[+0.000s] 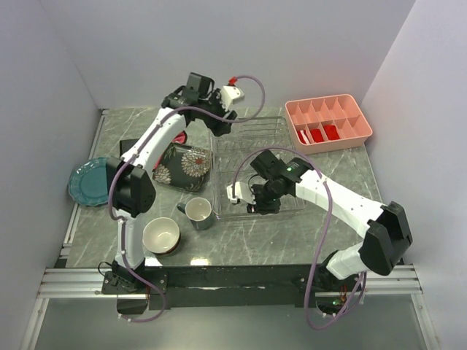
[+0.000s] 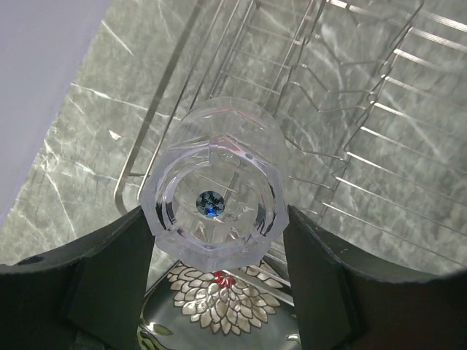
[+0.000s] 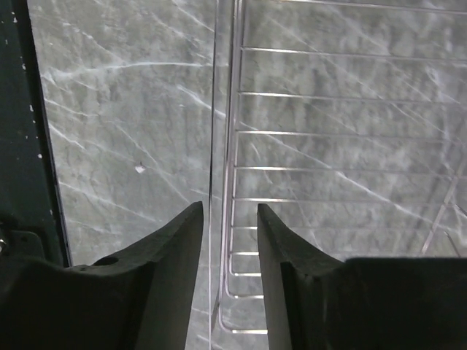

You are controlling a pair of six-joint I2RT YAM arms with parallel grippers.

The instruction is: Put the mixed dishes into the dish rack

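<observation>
The dish rack point(image 1: 255, 157), silver wire on a see-through base, stands mid-table. My left gripper point(image 1: 221, 120) hovers at its back-left corner, shut on a clear cut-glass tumbler point(image 2: 211, 193) held bottom toward the camera. Below it lie rack wires point(image 2: 350, 109) and the square dark flowered plate point(image 2: 219, 302). My right gripper point(image 1: 257, 205) is at the rack's front edge, open, its jaws point(image 3: 229, 209) straddling the rim wire point(image 3: 235, 131) without holding it. On the table left of the rack are the flowered plate point(image 1: 182, 166), blue plate point(image 1: 89, 182), grey-blue mug point(image 1: 198, 213) and cream-lined bowl point(image 1: 161, 236).
A pink compartment tray point(image 1: 328, 122) holding red items sits at the back right. A bit of something red point(image 1: 184, 138) shows behind the left arm. Walls close in the table on three sides. The table's front rail point(image 1: 219, 277) carries both arm bases.
</observation>
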